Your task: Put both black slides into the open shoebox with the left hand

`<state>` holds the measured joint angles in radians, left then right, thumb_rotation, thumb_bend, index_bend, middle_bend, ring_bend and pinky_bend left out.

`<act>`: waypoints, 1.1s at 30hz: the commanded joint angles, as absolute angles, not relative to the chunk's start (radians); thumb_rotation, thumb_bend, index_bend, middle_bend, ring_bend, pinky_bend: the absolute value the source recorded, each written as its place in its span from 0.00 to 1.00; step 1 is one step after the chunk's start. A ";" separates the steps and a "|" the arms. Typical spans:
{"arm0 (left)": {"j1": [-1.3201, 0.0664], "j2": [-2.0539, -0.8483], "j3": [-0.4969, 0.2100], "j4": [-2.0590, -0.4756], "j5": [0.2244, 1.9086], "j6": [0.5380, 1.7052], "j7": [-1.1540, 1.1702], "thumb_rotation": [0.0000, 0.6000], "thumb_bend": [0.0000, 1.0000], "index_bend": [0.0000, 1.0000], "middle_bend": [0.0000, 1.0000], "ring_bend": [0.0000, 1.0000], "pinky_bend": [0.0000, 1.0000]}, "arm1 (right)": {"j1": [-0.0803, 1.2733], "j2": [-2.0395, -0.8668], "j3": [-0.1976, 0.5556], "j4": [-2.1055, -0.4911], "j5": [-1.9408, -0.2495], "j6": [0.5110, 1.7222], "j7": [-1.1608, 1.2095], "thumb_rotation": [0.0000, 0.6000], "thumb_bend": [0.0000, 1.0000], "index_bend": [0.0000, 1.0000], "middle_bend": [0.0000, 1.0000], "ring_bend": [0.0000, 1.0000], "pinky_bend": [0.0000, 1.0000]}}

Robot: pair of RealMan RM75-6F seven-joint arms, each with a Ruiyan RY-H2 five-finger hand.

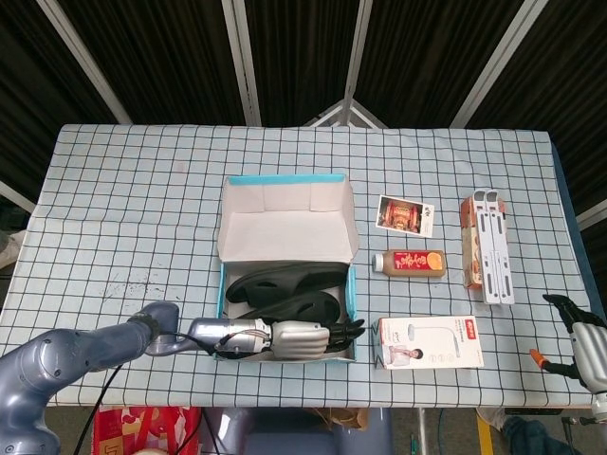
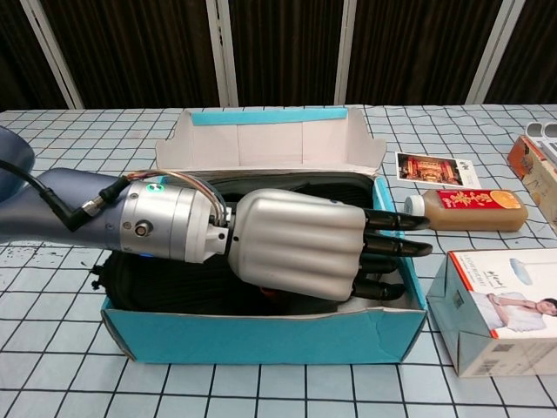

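The blue shoebox [image 1: 353, 296] stands open at mid-table, its white lid [image 1: 285, 226] upright behind it. Both black slides [image 1: 285, 282] lie side by side inside; in the chest view they show as dark shapes [image 2: 165, 283] under the hand. My left hand [image 1: 302, 337] hovers flat over the box's front part, fingers [image 2: 396, 246] stretched straight toward the right wall, holding nothing. The hand [image 2: 300, 246] hides most of the slides in the chest view. My right hand [image 1: 586, 349] hangs at the table's far right edge, fingers apart and empty.
Right of the shoebox [image 2: 261, 335] lie a juice bottle [image 1: 410, 262], a photo card [image 1: 405, 214] and a white lamp carton [image 1: 432, 342]. An orange box with a white stand [image 1: 486, 248] sits further right. The bottle [image 2: 466, 209] lies close to the fingertips.
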<state>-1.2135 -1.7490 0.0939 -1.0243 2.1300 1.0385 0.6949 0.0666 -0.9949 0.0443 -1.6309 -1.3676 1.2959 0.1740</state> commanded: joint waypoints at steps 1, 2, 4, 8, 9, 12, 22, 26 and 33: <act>-1.256 -1.764 0.056 -1.003 2.108 0.992 0.683 0.46 0.04 0.09 0.21 0.00 0.01 | 0.067 -0.995 0.044 -1.631 -1.368 1.296 0.176 1.00 0.23 0.18 0.16 0.25 0.22; -1.260 -1.764 0.053 -1.002 2.108 0.993 0.682 0.46 0.04 0.09 0.21 0.00 0.01 | 0.067 -0.995 0.044 -1.630 -1.369 1.296 0.176 1.00 0.23 0.18 0.16 0.25 0.22; -1.266 -1.762 0.049 -1.001 2.105 0.992 0.682 0.46 0.04 0.09 0.21 0.00 0.01 | 0.067 -0.995 0.044 -1.631 -1.370 1.296 0.176 1.00 0.23 0.18 0.17 0.25 0.22; -1.262 -1.747 0.057 -1.021 2.109 0.998 0.699 0.46 0.04 0.09 0.21 0.00 0.01 | 0.067 -0.994 0.043 -1.631 -1.369 1.295 0.176 1.00 0.23 0.19 0.16 0.25 0.22; -1.260 -1.742 0.060 -1.028 2.110 1.000 0.704 0.46 0.04 0.09 0.21 0.00 0.01 | 0.067 -0.994 0.043 -1.631 -1.369 1.294 0.176 1.00 0.23 0.18 0.16 0.25 0.22; -1.250 -1.726 0.068 -1.051 2.109 1.001 0.722 0.46 0.04 0.09 0.21 0.00 0.01 | 0.068 -0.994 0.043 -1.632 -1.369 1.294 0.176 1.00 0.23 0.18 0.17 0.25 0.22; -1.230 -1.684 0.074 -1.124 2.104 0.996 0.764 0.46 0.04 0.09 0.21 0.00 0.01 | 0.070 -0.996 0.044 -1.628 -1.366 1.290 0.177 1.00 0.23 0.19 0.17 0.25 0.22; -1.227 -1.652 0.070 -1.165 2.105 0.993 0.790 0.45 0.04 0.09 0.21 0.00 0.01 | 0.070 -0.996 0.045 -1.628 -1.366 1.291 0.178 1.00 0.23 0.19 0.16 0.25 0.22; -1.213 -1.583 0.063 -1.263 2.105 0.983 0.840 0.45 0.04 0.09 0.21 0.00 0.01 | 0.072 -0.996 0.043 -1.629 -1.367 1.286 0.177 1.00 0.23 0.19 0.16 0.25 0.22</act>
<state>-1.2180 -1.6006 0.0657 -1.2426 2.1053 0.9881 0.8255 0.0717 -0.9957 0.0431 -1.6293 -1.3672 1.2865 0.1774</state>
